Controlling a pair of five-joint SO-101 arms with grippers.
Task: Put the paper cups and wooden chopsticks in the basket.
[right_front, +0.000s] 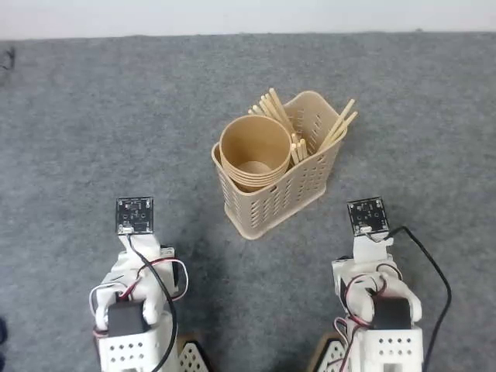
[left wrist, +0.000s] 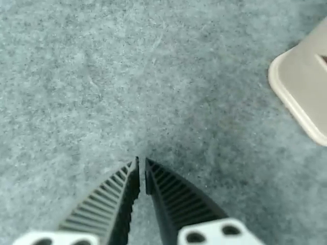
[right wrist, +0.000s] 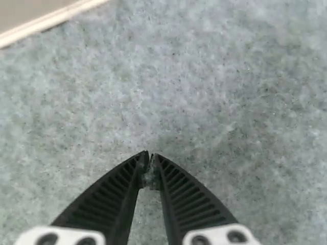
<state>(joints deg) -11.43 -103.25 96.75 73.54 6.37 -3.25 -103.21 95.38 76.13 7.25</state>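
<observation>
Judging step: last one, packing looking complete. Seeing cups [right_front: 254, 147] nested, mouths up, filling near-left end of basket [right_front: 271, 203]. Seeing chopsticks [right_front: 339, 126] standing in far-right end, leaning, tips fanning up and outward. Reading basket long axis as running diagonally, near-left to far-right. Finding left gripper [left wrist: 141, 168] and right gripper [right wrist: 149, 161] both clenched on nothing, hovering over carpet [right_front: 93, 116], apart from basket. Needing next, likely, only final check.

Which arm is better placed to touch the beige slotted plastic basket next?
Right, probably: in the high view the right arm sits nearer the beige slotted plastic basket than the left arm. The left gripper and right gripper are both shut, empty.
</observation>
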